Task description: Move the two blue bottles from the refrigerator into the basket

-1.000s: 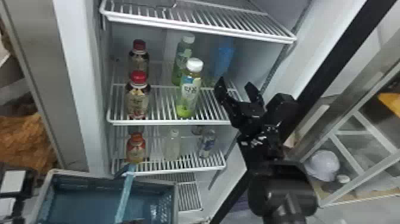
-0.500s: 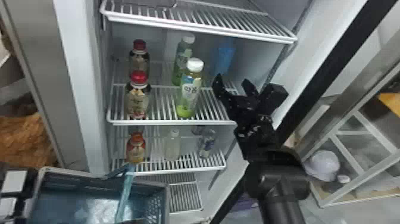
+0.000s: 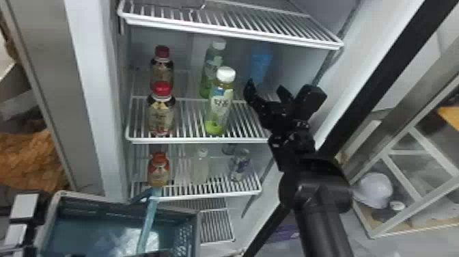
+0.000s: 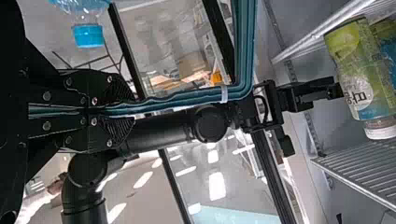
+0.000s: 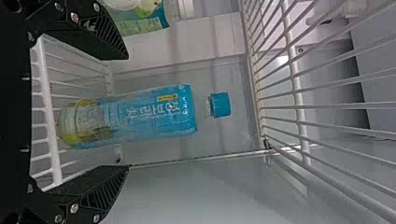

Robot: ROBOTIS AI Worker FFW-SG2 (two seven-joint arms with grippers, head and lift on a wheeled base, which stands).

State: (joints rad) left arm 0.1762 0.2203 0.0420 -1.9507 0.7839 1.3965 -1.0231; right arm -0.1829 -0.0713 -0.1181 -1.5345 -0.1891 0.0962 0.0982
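One blue bottle (image 3: 261,65) stands upright at the back right of the middle shelf; the right wrist view shows the blue bottle (image 5: 154,116) between my right gripper's fingers and beyond them. My right gripper (image 3: 265,86) is in front of it, and the gripper (image 5: 126,112) is open without touching it. At the head view's bottom edge, my left gripper (image 3: 152,254) is partly cut off. In the left wrist view the gripper (image 4: 112,112) is shut on the teal handle of the basket (image 3: 196,225). A blue-capped bottle (image 4: 88,36) shows beside the handle there.
Two green bottles, the nearer one (image 3: 220,102), stand left of my right gripper, with red-capped bottles (image 3: 161,116) farther left. The upper shelf (image 3: 235,32) hangs above. More bottles (image 3: 158,171) stand on the lower shelf. The fridge's side walls flank the shelves.
The basket has shifted slightly left, and a shiny patch inside it has come into view. My right gripper has turned and moved slightly deeper toward the blue bottle, its fingers still open.
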